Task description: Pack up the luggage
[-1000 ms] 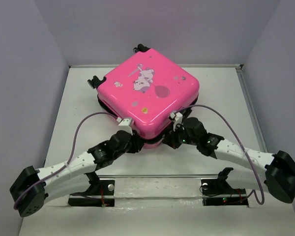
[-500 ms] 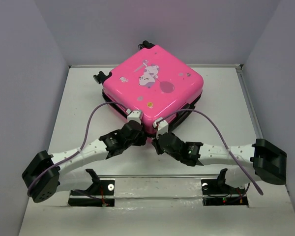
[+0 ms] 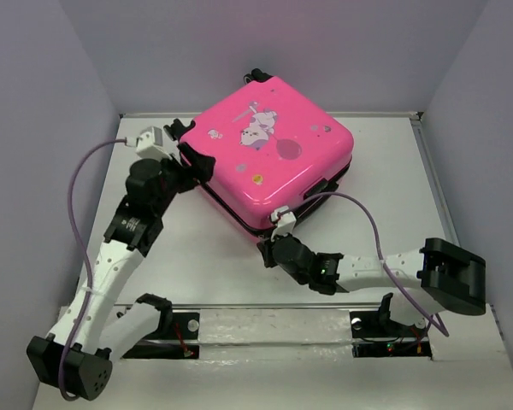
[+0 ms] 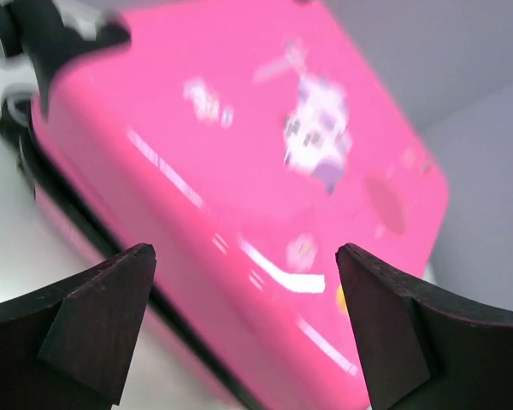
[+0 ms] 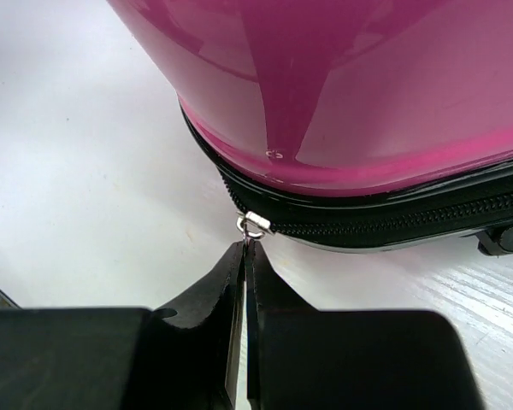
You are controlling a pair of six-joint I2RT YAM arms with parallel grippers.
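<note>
At the near corner of the closed suitcase [image 3: 269,158] on the tabletop [image 3: 175,256], the right tool [image 5: 244,249] is clamped on the zipper pull [image 5: 253,225], the left tool [image 4: 244,256] gapes empty, zipping apparently unfinished.

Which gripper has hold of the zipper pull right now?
The right gripper: shut on the silver zipper pull at the near corner of the luggage. The left gripper is open at the left corner, holding nothing.
</note>
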